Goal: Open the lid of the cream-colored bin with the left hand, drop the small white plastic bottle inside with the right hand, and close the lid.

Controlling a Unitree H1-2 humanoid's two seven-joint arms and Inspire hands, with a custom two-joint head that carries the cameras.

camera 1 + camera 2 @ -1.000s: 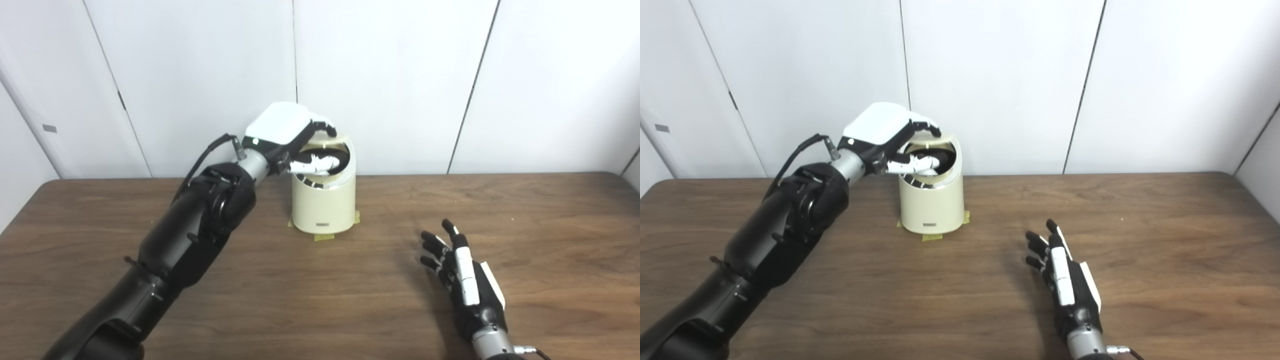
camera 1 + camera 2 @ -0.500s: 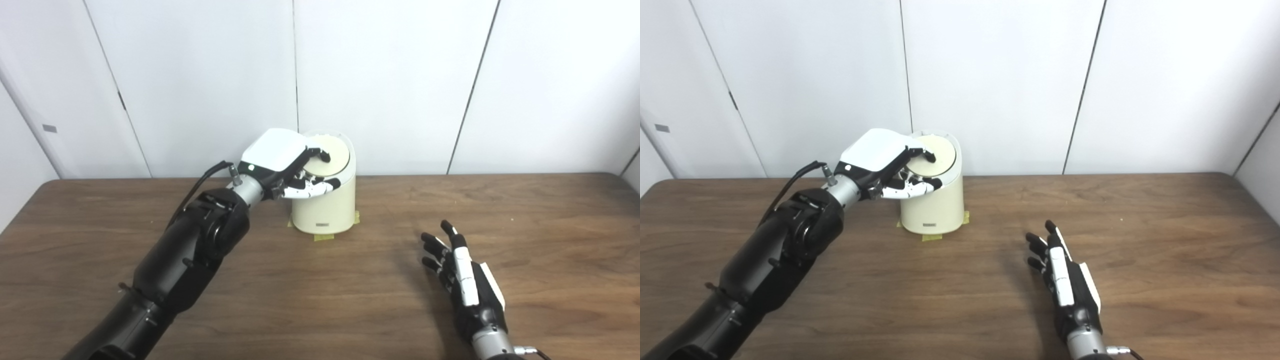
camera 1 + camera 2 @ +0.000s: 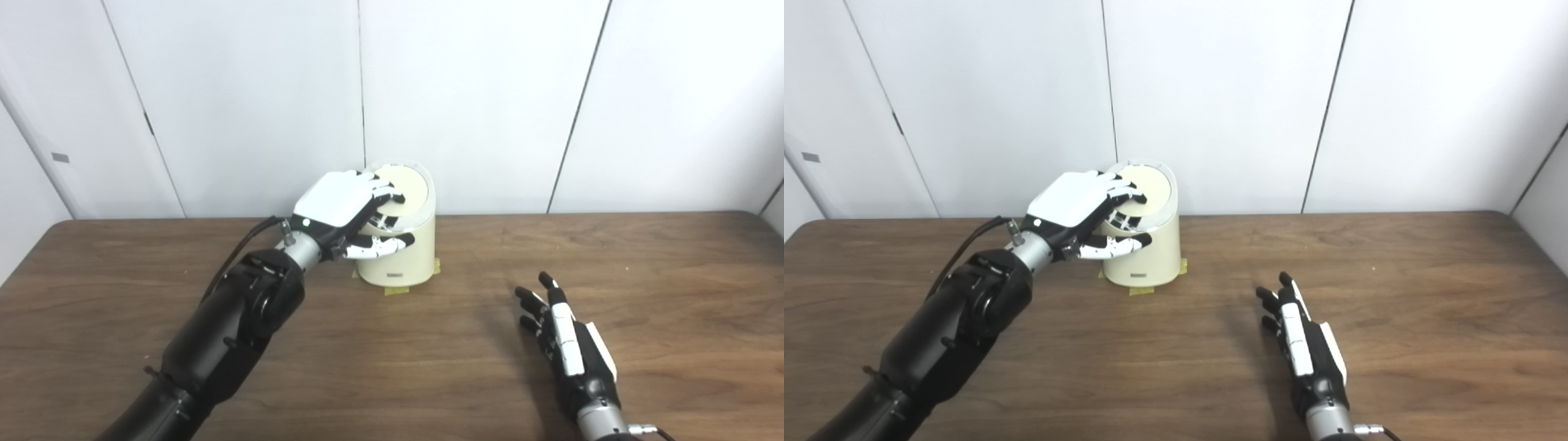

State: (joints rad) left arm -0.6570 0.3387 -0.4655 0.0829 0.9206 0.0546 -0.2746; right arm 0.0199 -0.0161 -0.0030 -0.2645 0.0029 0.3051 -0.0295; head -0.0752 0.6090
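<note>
Resting on the lid (image 3: 401, 190) of the cream-colored bin (image 3: 401, 254), the left robot hand (image 3: 343, 211) had fingers spread, gripping nothing. Pressing evenly would seat it fully. Rightward, the right robot hand (image 3: 572, 352) hovered splayed, empty, above the tabletop (image 3: 429, 367). The bottle was not visible.

My left hand (image 3: 343, 205) covers the near-left part of the lid (image 3: 404, 187), so I can't see that edge of the rim, or whether my fingertips press on it or just hover. The bin (image 3: 401, 257) is shut, so its inside is out of sight and no bottle shows anywhere. The small label (image 3: 394, 275) low on the bin's front is too tiny to read. My left arm runs off the bottom-left corner; my right hand (image 3: 1304, 349) is cut at the wrist by the bottom edge.
</note>
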